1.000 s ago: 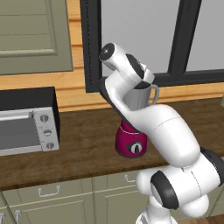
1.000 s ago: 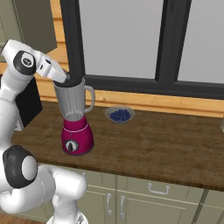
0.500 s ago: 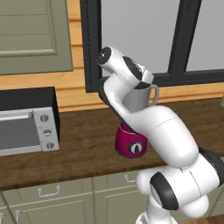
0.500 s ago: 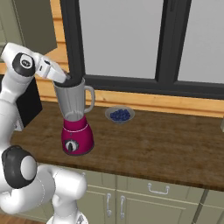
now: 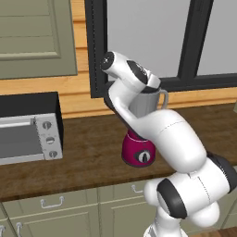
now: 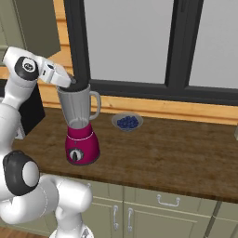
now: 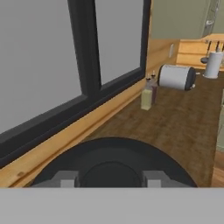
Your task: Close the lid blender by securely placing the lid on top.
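The blender stands on the wooden counter, with a magenta base (image 6: 82, 148) and a clear grey jar (image 6: 76, 109); the left base view shows its base (image 5: 138, 150) and jar (image 5: 149, 104) partly behind my arm. The black round lid (image 7: 112, 151) lies flat between my fingertips (image 7: 65, 180), and my gripper (image 7: 109, 179) is shut on it. From the right base view the gripper (image 6: 73, 82) holds the lid (image 6: 78, 86) at the jar's rim, over its mouth. Whether the lid rests fully on the rim I cannot tell.
A black-and-silver toaster oven (image 5: 28, 134) sits to the left of the blender. A bowl of blueberries (image 6: 127, 122) stands behind it on the right. Dark window frames (image 6: 179, 46) run along the wall. Bottles (image 7: 148, 94) and a white appliance (image 7: 176, 77) stand farther along the counter.
The arm's upper joint has drifted slightly to the left. The gripper stays at the jar's rim with the lid in it; the blender has not moved.
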You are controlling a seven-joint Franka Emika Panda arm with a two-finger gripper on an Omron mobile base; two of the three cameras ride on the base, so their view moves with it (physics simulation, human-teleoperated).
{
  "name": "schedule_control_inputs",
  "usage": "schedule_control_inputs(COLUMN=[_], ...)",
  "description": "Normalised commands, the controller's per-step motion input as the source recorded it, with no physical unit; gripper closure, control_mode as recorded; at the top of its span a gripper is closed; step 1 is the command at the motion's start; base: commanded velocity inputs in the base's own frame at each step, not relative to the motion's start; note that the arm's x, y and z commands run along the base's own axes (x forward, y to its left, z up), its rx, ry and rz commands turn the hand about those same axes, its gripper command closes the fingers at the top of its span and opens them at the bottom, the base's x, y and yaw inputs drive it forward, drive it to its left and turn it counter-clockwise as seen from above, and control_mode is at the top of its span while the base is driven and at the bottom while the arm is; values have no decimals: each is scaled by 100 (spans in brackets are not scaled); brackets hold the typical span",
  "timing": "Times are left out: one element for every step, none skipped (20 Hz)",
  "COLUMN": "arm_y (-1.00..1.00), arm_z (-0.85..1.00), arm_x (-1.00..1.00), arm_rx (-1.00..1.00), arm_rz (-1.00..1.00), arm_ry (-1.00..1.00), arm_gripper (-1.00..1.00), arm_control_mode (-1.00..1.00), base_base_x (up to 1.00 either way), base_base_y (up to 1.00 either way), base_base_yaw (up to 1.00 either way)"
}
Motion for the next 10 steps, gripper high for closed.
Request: schedule_control_inputs(arm_y=[0,0,0,0,0,0,0,0,0,0], arm_z=[0,-1,-11,-17,-23,-29,-35,-38,-32,-29], arm_x=[21,14,1,0,0,-9,-32,-40,-38,-33], arm_rx=[0,0,0,0,0,0,0,0,0,0], arm_rz=[-7,-6,-4,-3,-3,-1,0,0,0,0], arm_ry=[-2,0,0,0,0,0,2,5,7,8], arm_gripper=[100,100,100,100,100,100,100,100,100,100], arm_control_mode=[-100,-100,-100,-100,-100,-100,-100,-100,-100,-100], base_base_x=[0,0,0,0,0,0,0,0,0,0], base_base_y=[0,0,0,0,0,0,0,0,0,0], base_base_yaw=[0,0,0,0,0,0,0,0,0,0])
